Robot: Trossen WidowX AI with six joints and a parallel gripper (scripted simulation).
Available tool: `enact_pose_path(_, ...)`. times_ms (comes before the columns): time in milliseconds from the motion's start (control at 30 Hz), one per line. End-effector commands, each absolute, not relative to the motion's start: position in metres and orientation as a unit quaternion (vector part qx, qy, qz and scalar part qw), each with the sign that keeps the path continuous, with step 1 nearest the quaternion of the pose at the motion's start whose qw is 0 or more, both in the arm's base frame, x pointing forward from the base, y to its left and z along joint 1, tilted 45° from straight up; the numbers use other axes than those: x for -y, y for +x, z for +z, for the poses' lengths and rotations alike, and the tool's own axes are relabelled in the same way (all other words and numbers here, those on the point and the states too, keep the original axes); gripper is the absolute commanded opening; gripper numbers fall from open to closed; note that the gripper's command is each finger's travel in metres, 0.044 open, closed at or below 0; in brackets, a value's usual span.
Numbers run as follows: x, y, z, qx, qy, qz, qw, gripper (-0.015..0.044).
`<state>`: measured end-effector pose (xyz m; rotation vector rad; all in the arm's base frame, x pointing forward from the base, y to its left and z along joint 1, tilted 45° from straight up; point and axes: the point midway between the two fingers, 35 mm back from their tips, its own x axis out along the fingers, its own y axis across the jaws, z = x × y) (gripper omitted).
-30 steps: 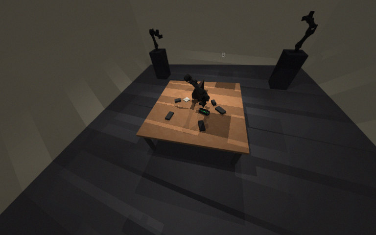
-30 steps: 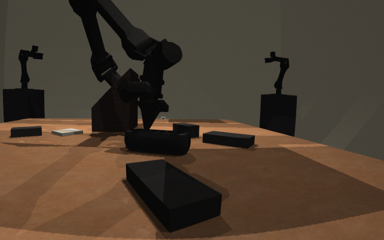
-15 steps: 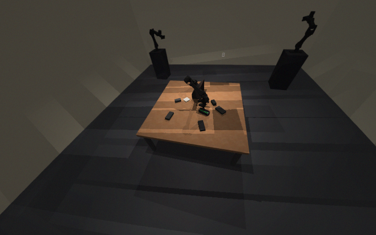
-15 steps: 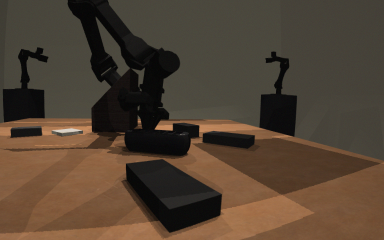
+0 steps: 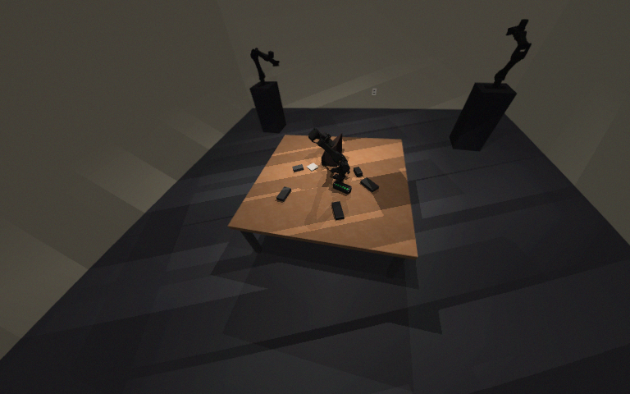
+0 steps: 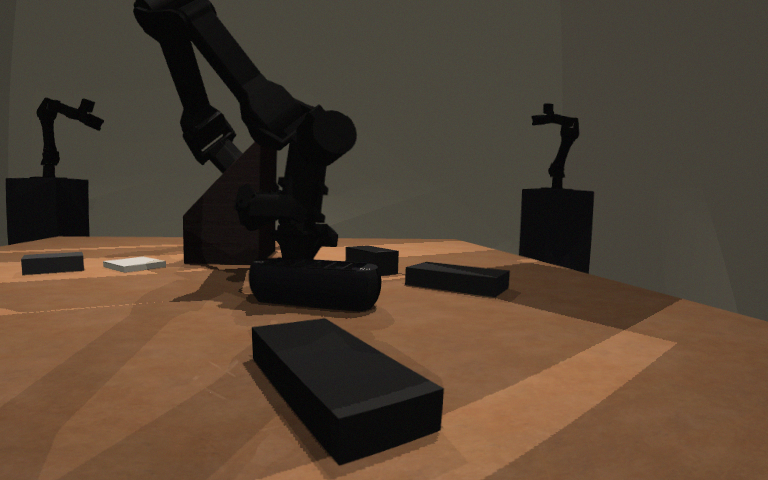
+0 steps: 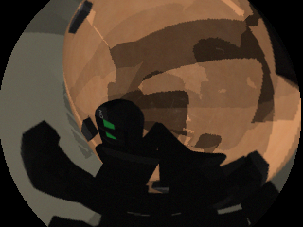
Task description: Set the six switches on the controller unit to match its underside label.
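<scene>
The dark grey controller unit sits flat on its base near the middle of the wooden bench. Green rocker ends show along its top in the top view, and two green ends show in the wrist view. My gripper is shut and empty. Its tips point straight down and are at the unit's top, near its rear left part. I cannot tell whether they touch a switch. The label underneath is hidden.
Several dark blocks lie around the unit: a long one in front, one to its right, a small one behind it, and two at the left. A white tile and a dark wedge are at the back.
</scene>
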<state>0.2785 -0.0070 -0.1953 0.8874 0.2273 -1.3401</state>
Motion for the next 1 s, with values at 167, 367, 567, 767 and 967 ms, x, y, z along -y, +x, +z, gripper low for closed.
enact_pose_path(167, 0.008, 0.283, -0.194, -0.099, 0.396, -0.598, 0.690, 0.0000)
enact_pose_path(367, 0.009, 0.285, -0.193, -0.099, 0.396, -0.598, 0.690, 0.0000)
enact_pose_path(567, 0.010, 0.287, -0.193, -0.099, 0.396, -0.598, 0.690, 0.0000)
enact_pose_path(767, 0.010, 0.289, -0.192, -0.099, 0.396, -0.598, 0.690, 0.0000)
enact_pose_path(967, 0.011, 0.291, -0.192, -0.099, 0.396, -0.598, 0.690, 0.0000)
